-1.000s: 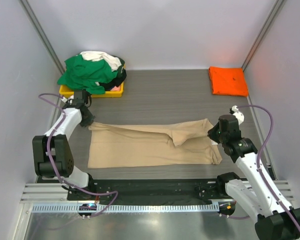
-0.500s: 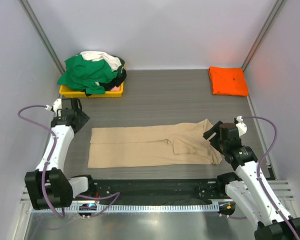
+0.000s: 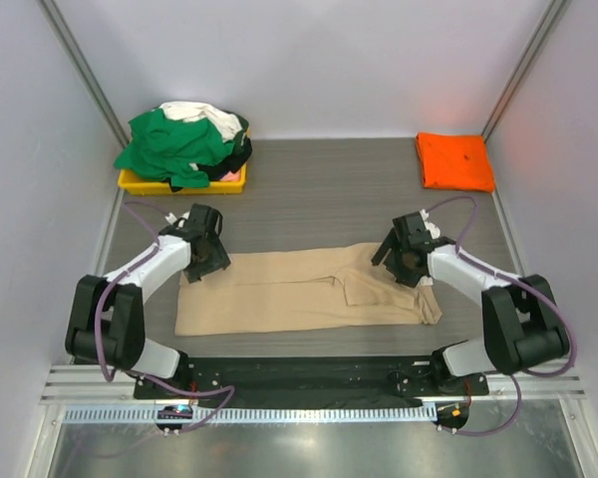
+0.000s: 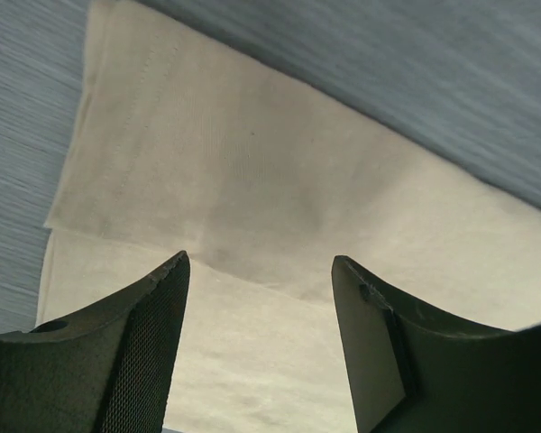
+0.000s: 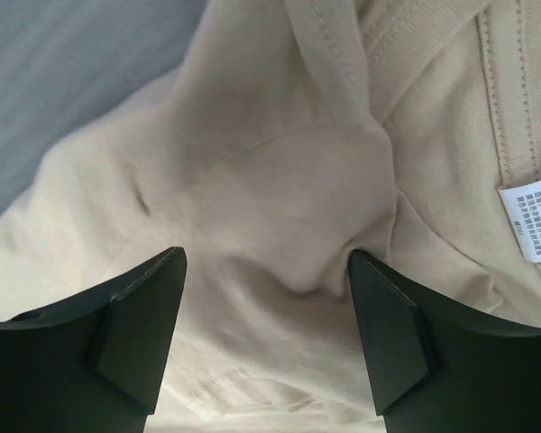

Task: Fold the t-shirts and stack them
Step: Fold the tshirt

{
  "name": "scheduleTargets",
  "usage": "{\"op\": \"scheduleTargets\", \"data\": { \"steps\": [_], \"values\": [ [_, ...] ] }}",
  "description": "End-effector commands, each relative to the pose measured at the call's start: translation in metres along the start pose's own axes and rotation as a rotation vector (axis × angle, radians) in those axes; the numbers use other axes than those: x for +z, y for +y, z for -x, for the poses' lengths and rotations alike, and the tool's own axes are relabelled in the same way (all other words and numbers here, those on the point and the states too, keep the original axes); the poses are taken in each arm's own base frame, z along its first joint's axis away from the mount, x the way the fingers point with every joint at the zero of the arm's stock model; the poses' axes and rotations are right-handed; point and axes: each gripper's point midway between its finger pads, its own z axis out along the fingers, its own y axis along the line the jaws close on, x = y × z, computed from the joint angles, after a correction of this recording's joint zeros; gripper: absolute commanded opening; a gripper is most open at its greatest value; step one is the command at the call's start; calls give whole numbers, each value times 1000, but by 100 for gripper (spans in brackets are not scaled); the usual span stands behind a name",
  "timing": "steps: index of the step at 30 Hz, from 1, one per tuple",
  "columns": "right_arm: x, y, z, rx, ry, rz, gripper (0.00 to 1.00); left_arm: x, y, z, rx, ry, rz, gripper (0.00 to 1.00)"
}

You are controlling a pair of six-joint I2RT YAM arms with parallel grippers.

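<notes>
Largely buried — yellow tray [image 3: 142, 185] under t-shirts [image 3: 169, 145].

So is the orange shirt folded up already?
Yes, folded: the orange t-shirt lies as a neat flat square by the far right corner.

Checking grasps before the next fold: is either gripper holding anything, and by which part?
Nothing held: the left gripper and right gripper hang open over the tan shirt.

A grey wood-grain tabletop [image 3: 319, 189] lies under both pairs of jaws. Plain pale walls [image 3: 309, 60] enclose it ahead of them and at either side, with slanting metal posts [image 3: 83, 70] in the far corners.
</notes>
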Motion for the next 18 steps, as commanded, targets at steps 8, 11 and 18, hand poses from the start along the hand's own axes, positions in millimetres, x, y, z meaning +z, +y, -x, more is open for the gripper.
{"op": "scheduleTargets", "data": {
  "steps": [8, 11, 18],
  "values": [
    [85, 48, 67, -56, 21, -101, 79, 39, 10, -68, 22, 210, 20, 59],
    [115, 84, 93, -114, 40, -86, 76, 29, 2, -81, 27, 228, -26, 59],
    [174, 180, 139, -196, 70, 44, 72, 8, -24, -148, 2, 354, -201, 60]
  ]
}}
